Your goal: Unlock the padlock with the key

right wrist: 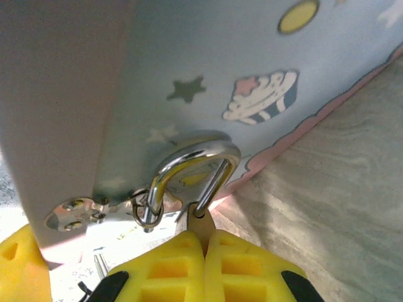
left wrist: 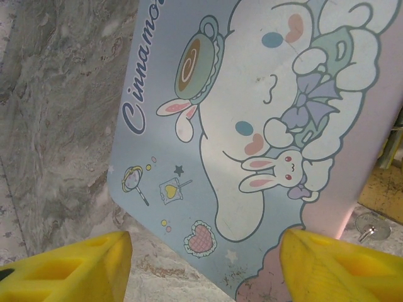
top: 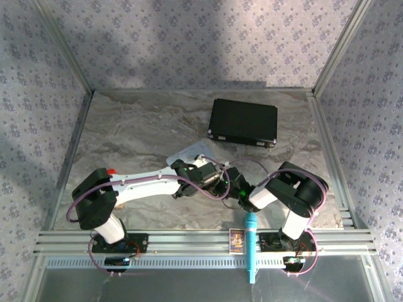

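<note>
The padlock [right wrist: 203, 221] has a small brass body, and my right gripper [right wrist: 204, 238] is shut on it. Its silver shackle [right wrist: 195, 154] arches up against the pastel cartoon tin [right wrist: 252, 56]. One leg of the shackle passes through the ring of the tin's hasp [right wrist: 72, 211] and ends free beside the body. My left gripper [left wrist: 204, 255] hangs open over the tin's lid [left wrist: 264, 113], one yellow finger [left wrist: 69, 267] over the marble, the other over the lid's corner. A small silver round-headed piece that looks like the key [left wrist: 371, 226] lies just off the tin's edge. In the top view both grippers [top: 186, 181] [top: 232, 182] meet beside the tin [top: 192, 151].
A black case [top: 243, 122] lies at the back right of the marble table [top: 126, 138]. A blue rod [top: 250, 246] and a small card [top: 237, 240] rest on the front rail. A small red object [top: 111, 171] sits behind the left arm.
</note>
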Controlling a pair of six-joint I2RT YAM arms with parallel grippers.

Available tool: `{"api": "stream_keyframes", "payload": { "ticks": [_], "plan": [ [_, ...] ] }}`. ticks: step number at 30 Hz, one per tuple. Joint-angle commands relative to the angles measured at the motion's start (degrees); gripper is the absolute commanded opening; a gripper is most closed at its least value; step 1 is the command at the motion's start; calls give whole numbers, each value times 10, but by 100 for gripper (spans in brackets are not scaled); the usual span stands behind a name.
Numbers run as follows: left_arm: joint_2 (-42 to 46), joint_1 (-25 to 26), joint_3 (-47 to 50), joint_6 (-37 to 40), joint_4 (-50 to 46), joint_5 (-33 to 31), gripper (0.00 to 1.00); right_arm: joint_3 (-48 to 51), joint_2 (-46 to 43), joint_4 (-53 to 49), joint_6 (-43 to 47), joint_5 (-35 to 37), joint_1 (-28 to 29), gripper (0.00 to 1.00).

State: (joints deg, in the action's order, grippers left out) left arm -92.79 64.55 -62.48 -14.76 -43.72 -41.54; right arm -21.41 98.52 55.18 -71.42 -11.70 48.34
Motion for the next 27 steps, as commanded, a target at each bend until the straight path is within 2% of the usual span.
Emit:
{"api": "stream_keyframes", "payload": {
  "ticks": [1, 7, 14, 20, 27],
  "plan": [
    [-42, -5, 31, 14, -53, 48, 65, 4, -4, 6, -15, 9, -13, 0],
    [-52, -2, 27, 12, -57, 44, 65, 10, -33, -28, -18, 5, -39, 0],
    [-52, 0, 28, 9, -57, 35, 65, -3, -20, -53, -23, -38, -65, 0],
    [-52, -20, 20, -17, -76, -5, 69, -11, -27, -153, 13, -66, -56, 0],
    [-54, -43, 9, -31, -71, -38, 78, -21, -45, -333, 86, -103, -75, 0]
  ]
}}
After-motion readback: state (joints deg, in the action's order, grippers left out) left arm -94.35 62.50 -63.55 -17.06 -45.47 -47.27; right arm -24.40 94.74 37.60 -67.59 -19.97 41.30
